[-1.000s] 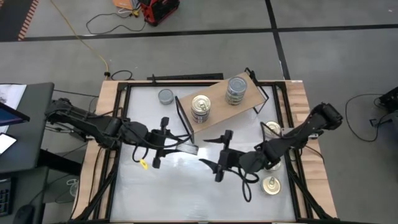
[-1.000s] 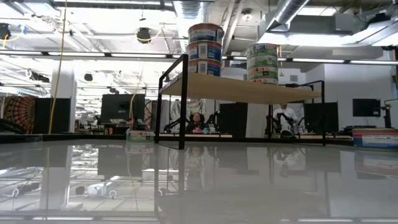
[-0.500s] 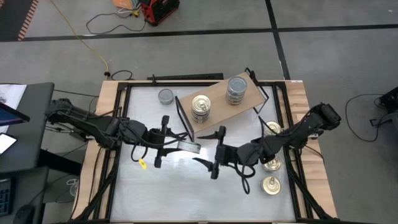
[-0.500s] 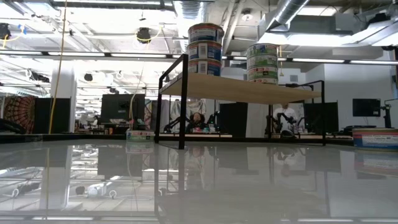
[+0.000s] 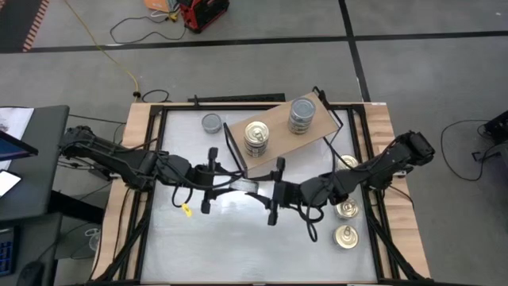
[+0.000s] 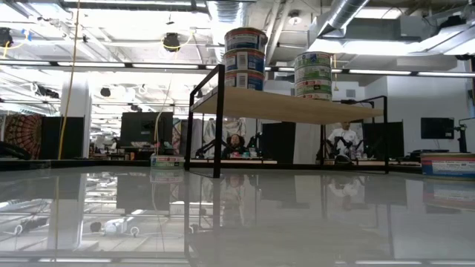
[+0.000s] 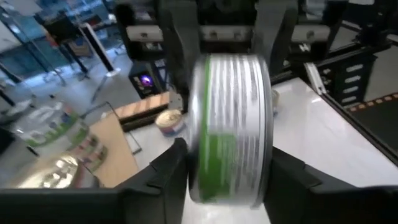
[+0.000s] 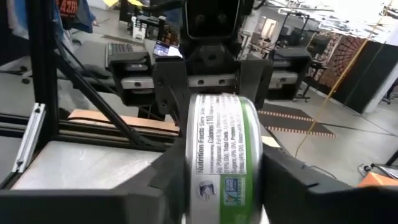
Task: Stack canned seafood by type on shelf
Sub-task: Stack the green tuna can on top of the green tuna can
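A green-labelled tin hangs on edge over the table's middle, just in front of the shelf's near corner. My left gripper reaches it from the left and my right gripper from the right; both are shut on it. The tan shelf carries a stack of gold-lidded tins and a stack of grey-topped tins. These show in the low view as two stacks standing on the board. My left gripper pinches the tin's two flat faces between its two fingers, coming level from the table's left. The tin stands on edge, its labelled wall toward the wrist camera, clear of the table. My right gripper pinches the same two flat faces between its fingers, level from the table's right, opposite the left gripper. The tin's label wall faces this wrist camera.
A grey-topped tin stands on the table left of the shelf. Three gold-lidded tins lie along the table's right side. The shelf's black frame leg stands close behind the grippers. Bare white tabletop lies toward the near edge.
My right gripper has moved toward the table's left, up to the tin in my left gripper, and its wide-open fingers have shut on the tin. My left gripper has edged toward the right with the tin, which stays on edge and clear of the table.
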Robot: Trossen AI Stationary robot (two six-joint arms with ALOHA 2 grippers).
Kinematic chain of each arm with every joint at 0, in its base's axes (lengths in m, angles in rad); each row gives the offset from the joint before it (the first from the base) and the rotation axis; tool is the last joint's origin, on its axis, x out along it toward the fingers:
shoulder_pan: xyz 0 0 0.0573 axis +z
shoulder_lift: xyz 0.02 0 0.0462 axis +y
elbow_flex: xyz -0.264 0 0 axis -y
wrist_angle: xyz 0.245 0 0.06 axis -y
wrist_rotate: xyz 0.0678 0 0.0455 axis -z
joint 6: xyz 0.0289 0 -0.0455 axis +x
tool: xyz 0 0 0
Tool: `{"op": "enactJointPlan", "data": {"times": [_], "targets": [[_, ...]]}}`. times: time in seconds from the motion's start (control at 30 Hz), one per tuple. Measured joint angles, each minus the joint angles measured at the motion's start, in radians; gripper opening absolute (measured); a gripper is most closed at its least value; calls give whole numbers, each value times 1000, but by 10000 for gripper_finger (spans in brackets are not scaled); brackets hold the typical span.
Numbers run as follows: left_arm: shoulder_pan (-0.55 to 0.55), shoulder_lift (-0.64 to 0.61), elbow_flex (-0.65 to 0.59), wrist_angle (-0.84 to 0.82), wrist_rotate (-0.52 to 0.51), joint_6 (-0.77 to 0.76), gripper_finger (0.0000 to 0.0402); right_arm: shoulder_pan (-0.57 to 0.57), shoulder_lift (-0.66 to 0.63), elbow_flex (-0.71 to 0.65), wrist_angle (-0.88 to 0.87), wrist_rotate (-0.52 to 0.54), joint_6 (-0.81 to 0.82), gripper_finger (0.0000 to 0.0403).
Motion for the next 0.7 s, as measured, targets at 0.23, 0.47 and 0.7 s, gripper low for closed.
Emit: {"op": "enactJointPlan", "data": {"times": [0.23,0.47,0.7], "targets": [[-2,-19,0,58,-88,116,229,-1,-4,0,-25,20,27,163],[-14,-102,0,119,-79,250,246,13,-50,0,-66,22,31,179],[-102,-128,0,108,-122,403,247,13,-133,-1,-160,19,83,164]]}}
